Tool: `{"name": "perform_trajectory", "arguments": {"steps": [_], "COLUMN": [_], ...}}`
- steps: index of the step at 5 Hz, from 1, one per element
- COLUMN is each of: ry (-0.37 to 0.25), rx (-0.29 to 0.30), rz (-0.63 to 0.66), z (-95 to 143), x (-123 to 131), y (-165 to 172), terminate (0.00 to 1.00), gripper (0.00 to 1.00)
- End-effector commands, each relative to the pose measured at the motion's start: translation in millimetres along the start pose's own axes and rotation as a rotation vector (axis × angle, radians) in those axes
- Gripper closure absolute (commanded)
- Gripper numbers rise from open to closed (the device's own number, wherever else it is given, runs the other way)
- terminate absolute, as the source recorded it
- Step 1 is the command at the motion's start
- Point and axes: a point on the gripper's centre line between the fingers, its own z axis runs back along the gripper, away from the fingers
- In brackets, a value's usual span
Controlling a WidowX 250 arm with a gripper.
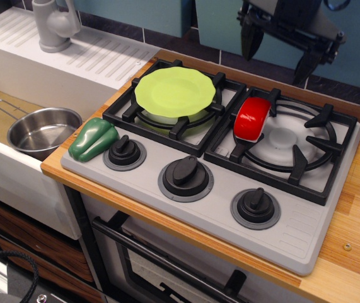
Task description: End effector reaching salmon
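The salmon (252, 118) is a glossy red oblong piece lying on the left side of the right burner grate (306, 148). The black gripper (278, 60) hangs at the top of the view, above and behind the salmon and apart from it. Its two dark fingers (249, 41) point down with a wide gap between them, so it is open and empty. Its body is cut off by the top edge.
A lime-green plate (175, 91) sits on the left burner. A green toy pepper (93, 139) lies at the stove's front left, next to three black knobs (185, 172). A steel pot (43, 130) is in the sink, with a grey faucet (55, 25) behind.
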Motion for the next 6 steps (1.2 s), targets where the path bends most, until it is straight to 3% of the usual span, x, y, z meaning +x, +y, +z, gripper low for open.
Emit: {"name": "perform_trajectory", "arguments": {"steps": [1, 3, 5, 6], "ry": [-0.098, -0.114, -0.185, -0.217], "rx": [-0.011, 0.019, 0.008, 0.003], "rz": [0.028, 0.034, 0.032, 0.041], "z": [11, 4, -37, -52], "x": [7, 4, -10, -16], "y": [1, -7, -14, -18], "terminate": [0.0, 0.0, 0.0, 1.0], "gripper": [0.0, 0.0, 0.0, 0.0]}}
